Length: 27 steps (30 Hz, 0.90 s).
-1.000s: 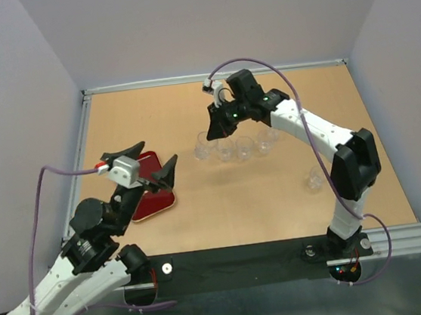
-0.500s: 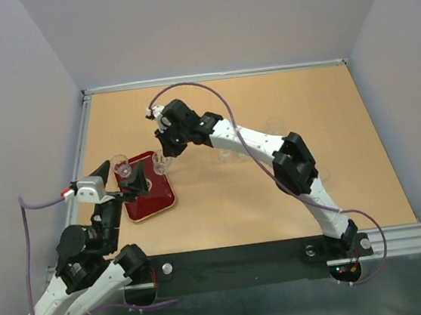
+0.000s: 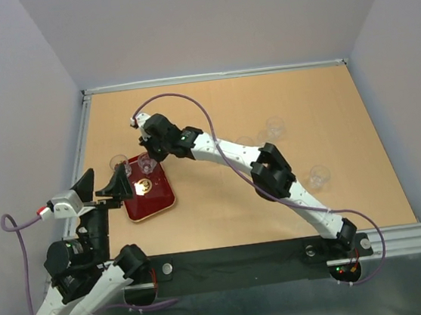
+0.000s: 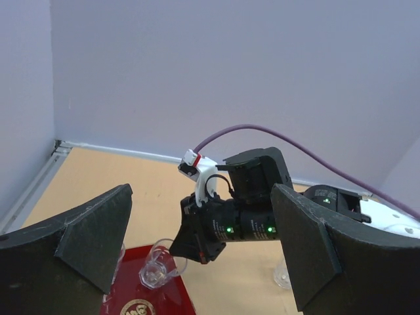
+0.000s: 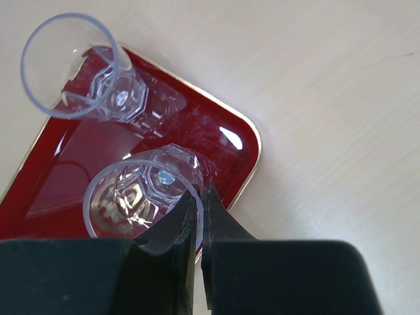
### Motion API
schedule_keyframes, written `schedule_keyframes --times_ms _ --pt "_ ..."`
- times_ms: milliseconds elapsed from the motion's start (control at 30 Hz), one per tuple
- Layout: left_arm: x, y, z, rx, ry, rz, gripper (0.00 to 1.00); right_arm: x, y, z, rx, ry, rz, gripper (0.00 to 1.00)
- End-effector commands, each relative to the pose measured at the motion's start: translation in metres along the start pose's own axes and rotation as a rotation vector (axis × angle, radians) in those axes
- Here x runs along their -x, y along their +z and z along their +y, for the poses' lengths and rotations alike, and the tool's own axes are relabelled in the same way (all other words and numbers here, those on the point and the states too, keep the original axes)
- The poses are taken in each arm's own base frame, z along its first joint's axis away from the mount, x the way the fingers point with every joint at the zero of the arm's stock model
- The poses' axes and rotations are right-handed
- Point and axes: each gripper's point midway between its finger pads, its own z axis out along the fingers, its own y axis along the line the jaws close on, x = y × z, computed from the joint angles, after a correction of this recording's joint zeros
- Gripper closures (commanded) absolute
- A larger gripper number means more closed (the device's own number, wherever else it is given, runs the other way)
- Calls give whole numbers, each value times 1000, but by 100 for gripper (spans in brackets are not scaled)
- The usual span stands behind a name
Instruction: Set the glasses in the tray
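The dark red tray (image 3: 158, 200) lies at the left of the table. One clear glass (image 3: 119, 164) stands on its far left corner. My right gripper (image 3: 151, 153) is shut on the rim of a second glass (image 3: 146, 164) and holds it over the tray's far right part. In the right wrist view the fingers (image 5: 199, 213) pinch this glass (image 5: 141, 197) by its wall, over the tray (image 5: 197, 131), with the other glass (image 5: 92, 75) beyond it. My left gripper (image 3: 101, 185) is open and empty, just left of the tray. Its wrist view shows the held glass (image 4: 157, 266).
More glasses stand on the table to the right, one at the far right (image 3: 275, 127) and one nearer (image 3: 318, 177). The right arm stretches across the middle of the table. The table's raised rim runs along the left and back.
My right arm has carried a glass leftward from the row to over the tray. My left gripper has let go of a glass on the tray and drawn back, open.
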Motion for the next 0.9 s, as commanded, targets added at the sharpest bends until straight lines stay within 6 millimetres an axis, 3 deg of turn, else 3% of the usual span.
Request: schedule_keyframes --times_ms 0,133,467,533,633,700,867 --pt "6 2 1 14 -21 -26 1 63 -5 1 -73 -31 -209 99" --pt "6 2 1 14 -20 -28 1 58 6 3 -118 -55 -220 99" --pt "4 3 -1 4 -11 -27 1 65 4 5 -117 -93 -243 51" --pt "5 3 -2 3 -11 -27 1 76 -5 7 -117 -125 -261 36" --pt "5 2 -2 1 -12 -28 1 99 -27 4 -136 -148 -303 22" --pt "7 1 1 9 -20 -36 1 118 -48 4 -150 -160 -340 18" --pt "15 -7 15 45 -92 -85 1 139 -90 -3 -165 -213 -365 13"
